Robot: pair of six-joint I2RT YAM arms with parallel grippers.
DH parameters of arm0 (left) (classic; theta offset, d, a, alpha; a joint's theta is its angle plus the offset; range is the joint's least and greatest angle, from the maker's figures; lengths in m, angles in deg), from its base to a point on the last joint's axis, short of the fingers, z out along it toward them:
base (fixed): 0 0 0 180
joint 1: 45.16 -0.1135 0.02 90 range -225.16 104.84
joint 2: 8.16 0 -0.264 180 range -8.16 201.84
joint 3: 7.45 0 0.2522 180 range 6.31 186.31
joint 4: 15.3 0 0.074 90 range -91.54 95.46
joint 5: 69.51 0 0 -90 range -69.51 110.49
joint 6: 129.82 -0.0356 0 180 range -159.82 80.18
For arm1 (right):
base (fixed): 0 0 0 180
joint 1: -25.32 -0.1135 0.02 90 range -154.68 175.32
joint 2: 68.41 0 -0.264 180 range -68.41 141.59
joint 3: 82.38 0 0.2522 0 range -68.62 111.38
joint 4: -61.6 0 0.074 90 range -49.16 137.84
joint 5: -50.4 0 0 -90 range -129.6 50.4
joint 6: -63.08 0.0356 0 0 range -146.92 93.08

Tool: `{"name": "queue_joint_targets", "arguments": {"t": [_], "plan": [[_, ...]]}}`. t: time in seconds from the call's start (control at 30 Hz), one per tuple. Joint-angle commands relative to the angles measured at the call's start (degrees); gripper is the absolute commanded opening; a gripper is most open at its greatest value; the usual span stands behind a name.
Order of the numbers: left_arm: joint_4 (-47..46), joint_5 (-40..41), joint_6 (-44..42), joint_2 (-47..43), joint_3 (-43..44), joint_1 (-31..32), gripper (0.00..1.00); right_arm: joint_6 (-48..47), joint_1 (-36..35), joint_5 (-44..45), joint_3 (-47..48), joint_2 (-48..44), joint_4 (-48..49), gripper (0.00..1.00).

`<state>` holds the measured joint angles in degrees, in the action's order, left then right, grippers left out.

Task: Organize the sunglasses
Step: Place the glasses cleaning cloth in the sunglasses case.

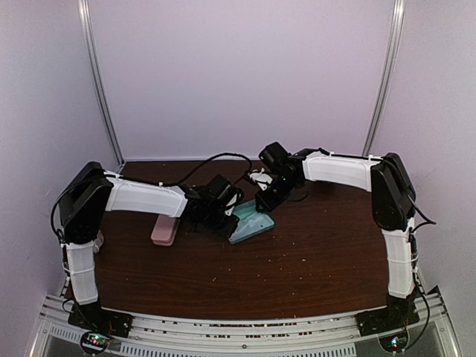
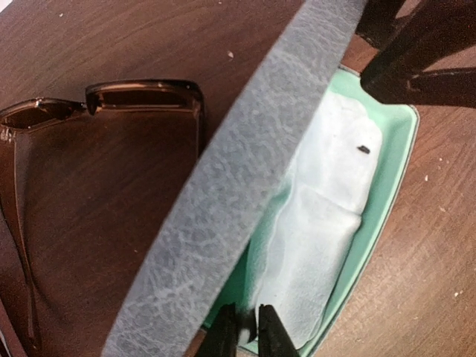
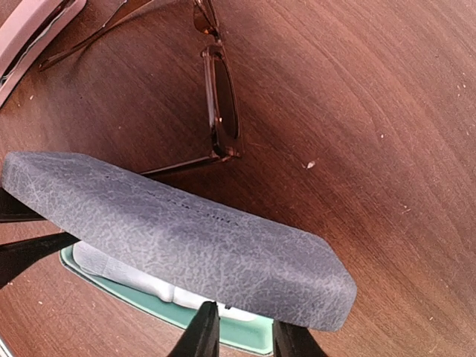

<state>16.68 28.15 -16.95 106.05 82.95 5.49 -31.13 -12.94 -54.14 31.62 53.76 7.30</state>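
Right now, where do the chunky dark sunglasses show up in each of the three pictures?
Top external: cannot be made out.
Left wrist: the sunglasses at the left, on the table beside the grey case.
Right wrist: top centre, beyond the case's lid.
Shared landmark: that open grey case with mint lining, central in all three.
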Motion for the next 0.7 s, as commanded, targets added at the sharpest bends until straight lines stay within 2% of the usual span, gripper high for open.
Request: {"name": "queue_joint_targets", "arguments": {"t": [0.0,0.17,0.3,0.67], "plan": [[-2.41,-0.62,-0.29,-0.36,1.48,-0.3,0.16,1.14,-0.37,-0.6,1.9,0.71,-0.56,0.26],[-2.84,-0.72,-0.02,-2.68,0.26,-0.25,0.27,1.48,-0.42,-0.86,1.47,-0.61,-0.49,0.28],[-3.67,-1.12,-0.11,-5.58,-1.65,-0.07,0.31,1.56,-0.47,-0.92,0.25,-2.63,-0.38,0.28],[-7.53,-0.31,-1.95,-16.61,-10.94,0.23,0.31,2.45,-0.5,4.38,-12.97,-15.11,4.5,0.31]]}}
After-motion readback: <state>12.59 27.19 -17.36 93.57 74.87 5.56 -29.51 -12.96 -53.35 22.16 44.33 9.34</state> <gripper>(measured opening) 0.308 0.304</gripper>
